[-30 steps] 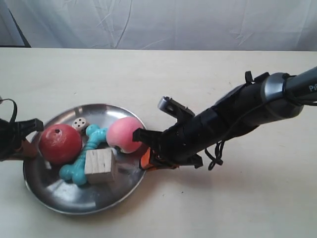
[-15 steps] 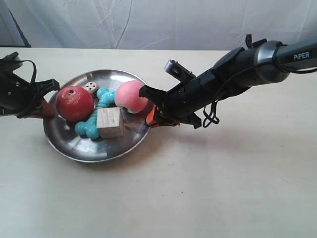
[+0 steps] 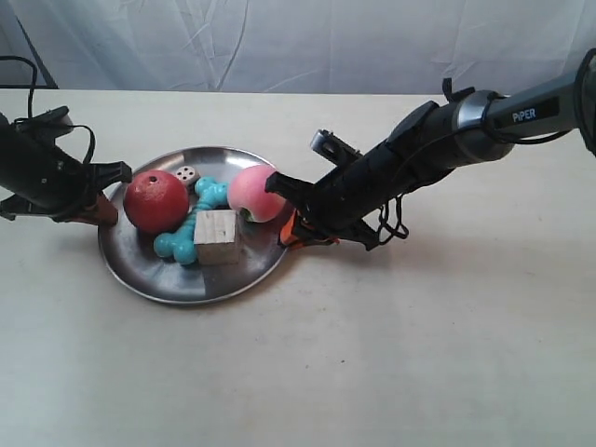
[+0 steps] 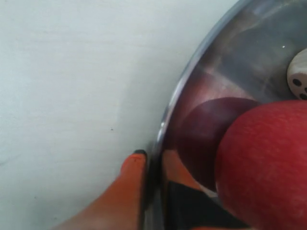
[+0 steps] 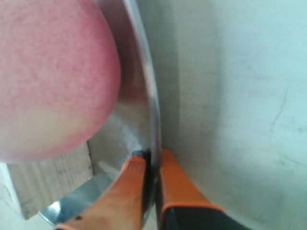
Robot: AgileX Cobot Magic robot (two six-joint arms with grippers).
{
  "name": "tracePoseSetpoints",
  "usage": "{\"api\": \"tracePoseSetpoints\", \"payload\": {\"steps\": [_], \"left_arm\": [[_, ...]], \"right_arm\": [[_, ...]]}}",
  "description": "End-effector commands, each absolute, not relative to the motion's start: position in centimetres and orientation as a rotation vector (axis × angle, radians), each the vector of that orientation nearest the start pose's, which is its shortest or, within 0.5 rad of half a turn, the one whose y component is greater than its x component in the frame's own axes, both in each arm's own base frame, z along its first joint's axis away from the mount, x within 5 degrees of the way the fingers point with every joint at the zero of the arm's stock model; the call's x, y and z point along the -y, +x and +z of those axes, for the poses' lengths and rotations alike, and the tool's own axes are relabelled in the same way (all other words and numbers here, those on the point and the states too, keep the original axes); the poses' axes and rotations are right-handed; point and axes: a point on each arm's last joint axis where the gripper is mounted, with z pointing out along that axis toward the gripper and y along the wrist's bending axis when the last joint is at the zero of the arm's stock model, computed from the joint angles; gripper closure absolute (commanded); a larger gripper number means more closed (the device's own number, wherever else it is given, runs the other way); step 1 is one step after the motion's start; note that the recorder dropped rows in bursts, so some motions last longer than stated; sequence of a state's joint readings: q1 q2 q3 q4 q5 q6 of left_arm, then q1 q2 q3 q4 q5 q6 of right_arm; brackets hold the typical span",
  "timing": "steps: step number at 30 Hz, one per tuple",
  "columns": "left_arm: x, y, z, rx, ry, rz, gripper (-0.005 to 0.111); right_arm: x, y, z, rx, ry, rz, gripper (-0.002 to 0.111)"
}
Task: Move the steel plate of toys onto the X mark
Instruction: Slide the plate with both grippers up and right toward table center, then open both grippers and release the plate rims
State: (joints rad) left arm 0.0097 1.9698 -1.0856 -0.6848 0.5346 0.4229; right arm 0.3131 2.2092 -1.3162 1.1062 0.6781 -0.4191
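Note:
The steel plate is held by its rim between both arms. It carries the red apple, pink peach, turquoise bone, wooden cube and white die. My left gripper is shut on the rim beside the apple. In the left wrist view, the gripper pinches the rim near the apple and die. My right gripper is shut on the opposite rim. The right wrist view shows this gripper by the peach and cube. The X mark is out of view.
The pale table spreads wide in front of and to the right of the plate. A white cloth backdrop hangs behind the table's far edge. A black cable loops above the left arm.
Both grippers have carried the plate, toys still on it, from the near left part of the table toward the far edge and slightly to the right. The toys kept their places.

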Motion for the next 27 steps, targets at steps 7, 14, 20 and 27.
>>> {"api": "tracePoseSetpoints", "payload": {"steps": [7, 14, 20, 27], "left_arm": [[3.1, 36.8, 11.5, -2.799, -0.228, -0.530, 0.064], [2.7, 36.8, 11.6, -2.802, -0.223, -0.521, 0.064], [1.8, 36.8, 13.6, -2.751, -0.179, -0.480, 0.064], [1.2, 36.4, 16.3, -2.696, -0.146, -0.464, 0.065]], "right_arm": [[-18.0, 38.0, 9.0, -2.862, 0.041, 0.998, 0.064], [-15.4, 38.6, 9.9, -2.882, 0.097, 1.000, 0.067], [-14.1, 38.8, 11.6, -2.863, 0.079, 0.988, 0.067], [-13.8, 38.6, 13.3, -2.854, 0.031, 0.957, 0.067]]}}
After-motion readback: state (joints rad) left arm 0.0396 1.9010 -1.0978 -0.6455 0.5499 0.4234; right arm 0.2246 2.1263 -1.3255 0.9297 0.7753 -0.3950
